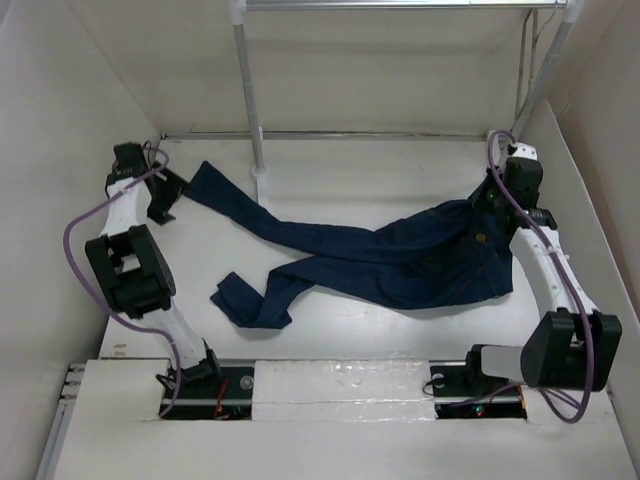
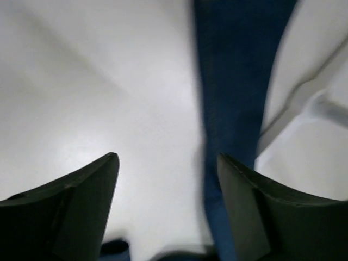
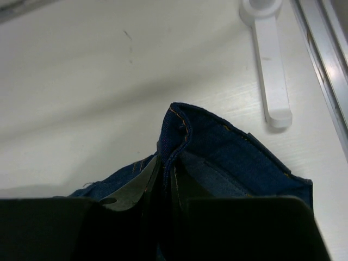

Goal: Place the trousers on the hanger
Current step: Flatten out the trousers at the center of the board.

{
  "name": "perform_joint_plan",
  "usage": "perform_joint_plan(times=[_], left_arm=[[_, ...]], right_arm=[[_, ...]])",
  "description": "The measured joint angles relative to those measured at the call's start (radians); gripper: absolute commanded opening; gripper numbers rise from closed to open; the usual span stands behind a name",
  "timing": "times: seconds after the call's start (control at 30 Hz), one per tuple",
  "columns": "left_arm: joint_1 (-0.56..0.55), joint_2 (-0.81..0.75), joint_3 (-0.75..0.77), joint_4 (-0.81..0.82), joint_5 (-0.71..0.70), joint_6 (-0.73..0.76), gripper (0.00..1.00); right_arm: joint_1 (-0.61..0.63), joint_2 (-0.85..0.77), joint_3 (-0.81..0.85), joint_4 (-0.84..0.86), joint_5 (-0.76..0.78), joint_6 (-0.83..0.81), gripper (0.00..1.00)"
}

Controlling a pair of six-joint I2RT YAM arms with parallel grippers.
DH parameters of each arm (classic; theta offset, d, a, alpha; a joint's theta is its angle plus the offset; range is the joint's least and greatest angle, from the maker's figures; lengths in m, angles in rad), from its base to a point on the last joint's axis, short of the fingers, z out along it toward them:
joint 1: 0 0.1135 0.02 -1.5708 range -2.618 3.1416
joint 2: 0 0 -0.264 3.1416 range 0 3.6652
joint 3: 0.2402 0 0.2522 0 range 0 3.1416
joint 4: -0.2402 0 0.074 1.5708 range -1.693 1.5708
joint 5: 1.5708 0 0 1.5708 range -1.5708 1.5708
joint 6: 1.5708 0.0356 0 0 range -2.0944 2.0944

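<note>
We find the trousers with their legs lying on the table and the waist held up off it. The waistband is at the right and the two legs run leftward. One leg reaches the far left and the other is doubled over nearer the arm bases.

The right gripper is clamped on the waistband. In its wrist view the fingers pinch a raised fold of denim.

The left gripper stands with its fingers well apart and nothing between them. It sits just beside the far-left leg end. In its wrist view the leg runs just beyond the right-hand finger, blurred.

We cannot pick out the hanger with certainty in any view. Only a white rack pole and the rail are plain at the far side.

We judge the task to be at an early stage, with the garment being secured and no part of it yet hung. The next move probably calls for the left gripper to close on the leg end. Both arms would then lift the cloth clear and drape it over the hanger's bar. The doubled leg may drag.
</note>
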Motion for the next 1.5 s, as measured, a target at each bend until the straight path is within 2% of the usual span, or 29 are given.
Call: perform_joint_plan(times=[0.07, 0.13, 0.3, 0.37, 0.43, 0.57, 0.6, 0.83, 1.1, 1.17, 1.3, 1.5], left_arm=[[0.042, -0.073, -0.156, 0.019, 0.023, 0.0, 0.68], [0.081, -0.097, -0.231, 0.043, 0.043, -0.003, 0.69], [0.089, -0.029, -0.242, 0.163, 0.135, -0.026, 0.69], [0.06, 0.024, -0.216, 0.201, 0.158, -0.036, 0.68], [0.033, 0.078, -0.182, 0.228, 0.17, -0.054, 0.6], [-0.009, 0.183, -0.077, 0.242, 0.152, -0.087, 0.51], [-0.013, 0.207, -0.047, 0.238, 0.14, -0.095, 0.44], [-0.013, 0.345, 0.158, 0.169, -0.003, -0.1, 0.36], [-0.03, 0.431, 0.277, 0.114, -0.091, -0.077, 0.32], [-0.047, 0.456, 0.317, 0.105, -0.111, -0.068, 0.25], [-0.081, 0.49, 0.365, 0.095, -0.139, -0.059, 0.0], [-0.1, 0.496, 0.383, 0.071, -0.175, -0.055, 0.0]], right_arm=[[0.016, -0.035, -0.017, 0.025, -0.003, 0.003, 0.0], [0.037, -0.068, -0.04, 0.037, -0.003, 0.003, 0.0], [0.081, -0.133, -0.111, 0.04, -0.01, 0.003, 0.0], [0.09, -0.157, -0.136, 0.038, -0.012, 0.003, 0.0], [0.095, -0.179, -0.152, 0.033, -0.012, 0.003, 0.0], [0.127, -0.212, -0.159, 0.023, -0.007, 0.003, 0.0], [0.136, -0.218, -0.159, 0.019, -0.006, 0.003, 0.0], [0.163, -0.227, -0.159, 0.008, 0.016, 0.003, 0.0], [0.202, -0.221, -0.156, 0.003, 0.046, 0.003, 0.0], [0.22, -0.217, -0.156, 0.0, 0.052, 0.003, 0.0], [0.258, -0.206, -0.146, -0.013, 0.068, 0.005, 0.0], [0.297, -0.204, -0.134, -0.021, 0.08, 0.006, 0.0]])
